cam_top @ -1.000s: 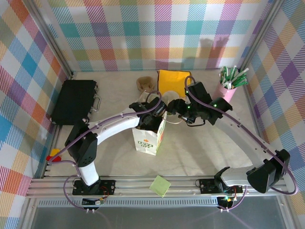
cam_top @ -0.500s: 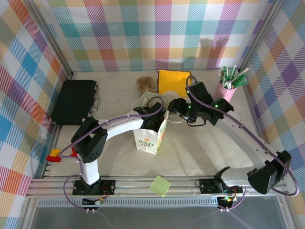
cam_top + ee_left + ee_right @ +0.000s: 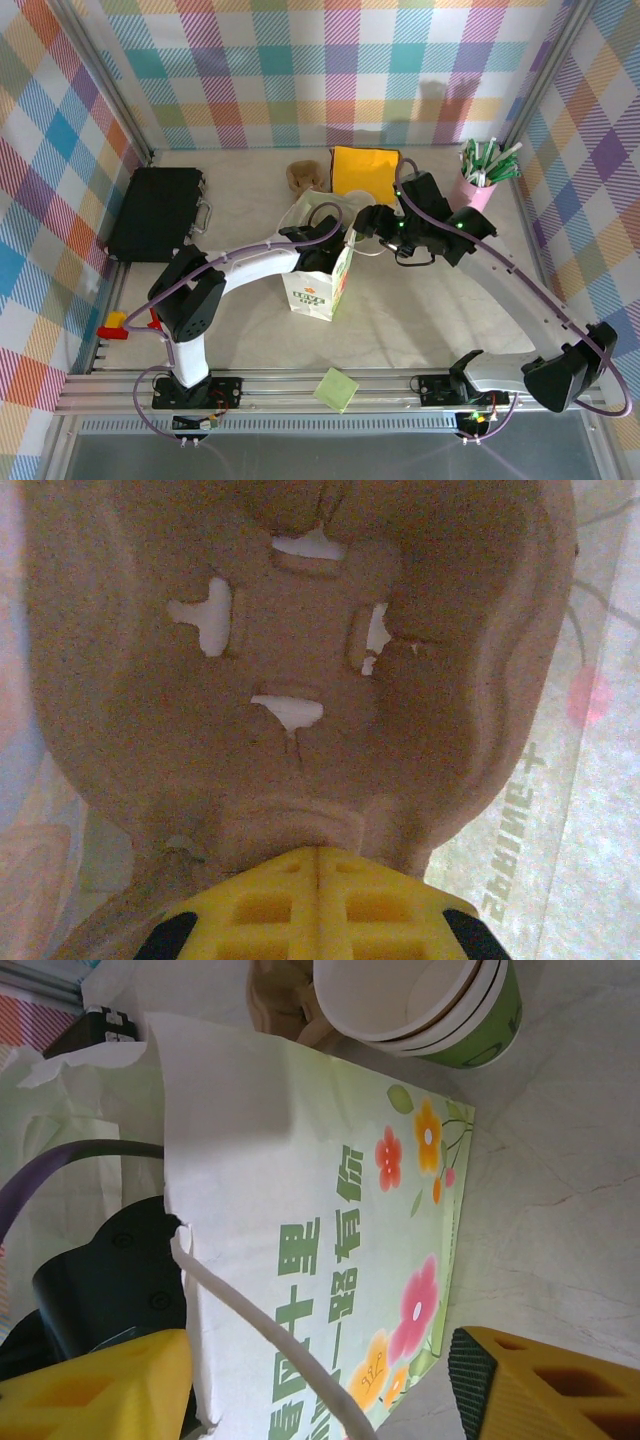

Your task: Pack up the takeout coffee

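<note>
The white paper bag (image 3: 318, 288) with green print and flowers stands mid-table. My left arm reaches into its mouth. In the left wrist view my left gripper (image 3: 318, 852) is shut on the rim of a brown pulp cup carrier (image 3: 290, 660), whose pockets are empty, with the bag wall (image 3: 585, 810) beside it. My right gripper (image 3: 368, 228) hovers at the bag's right side. In the right wrist view the right gripper (image 3: 320, 1400) is open, its jaws standing either side of the bag's printed wall (image 3: 330, 1220) and white cord handle (image 3: 270, 1345). The takeout coffee is out of view.
A stack of green-banded paper cups (image 3: 440, 1010) lies just behind the bag. A second brown carrier (image 3: 303, 176) and a yellow pouch (image 3: 365, 168) sit at the back. A pink cup of sticks (image 3: 482, 182) is back right, a black case (image 3: 160, 212) left, a green pad (image 3: 336, 388) near the front rail.
My left arm's elbow has swung to the right and its wrist has gone further into the bag. The right gripper has spread slightly but barely moved.
</note>
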You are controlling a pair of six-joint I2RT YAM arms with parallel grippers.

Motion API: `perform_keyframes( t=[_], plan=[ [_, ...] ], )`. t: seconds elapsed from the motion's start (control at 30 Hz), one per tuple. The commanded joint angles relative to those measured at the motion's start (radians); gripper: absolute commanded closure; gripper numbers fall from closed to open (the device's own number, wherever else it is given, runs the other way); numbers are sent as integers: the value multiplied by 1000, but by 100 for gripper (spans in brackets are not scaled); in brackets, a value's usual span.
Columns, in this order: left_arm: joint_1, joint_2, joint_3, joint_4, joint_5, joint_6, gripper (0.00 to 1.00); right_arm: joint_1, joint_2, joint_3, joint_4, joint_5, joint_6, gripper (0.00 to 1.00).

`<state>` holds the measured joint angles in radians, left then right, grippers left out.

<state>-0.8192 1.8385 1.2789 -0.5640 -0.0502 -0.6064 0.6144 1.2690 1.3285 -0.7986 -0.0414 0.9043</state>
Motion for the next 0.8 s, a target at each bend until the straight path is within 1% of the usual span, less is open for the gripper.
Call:
perform_keyframes(
  t=[0.0,0.23,0.4,0.47,0.67,0.77],
  plan=[
    [-5,0,-20,-85,23,8,100,-5,31,55,14,14,-12,29],
    [-14,-48,17,-121,23,17,100,-13,83,104,13,21,-22,28],
    [-19,-63,28,-134,22,19,100,-22,114,107,6,34,-23,29],
    [-19,-66,30,-135,24,20,100,-24,124,108,10,27,-22,31],
    [-20,-71,52,-157,29,22,100,-23,148,100,8,-9,-19,44],
    [-21,-87,74,-178,27,23,100,-23,140,83,2,-1,-21,51]
  ],
)
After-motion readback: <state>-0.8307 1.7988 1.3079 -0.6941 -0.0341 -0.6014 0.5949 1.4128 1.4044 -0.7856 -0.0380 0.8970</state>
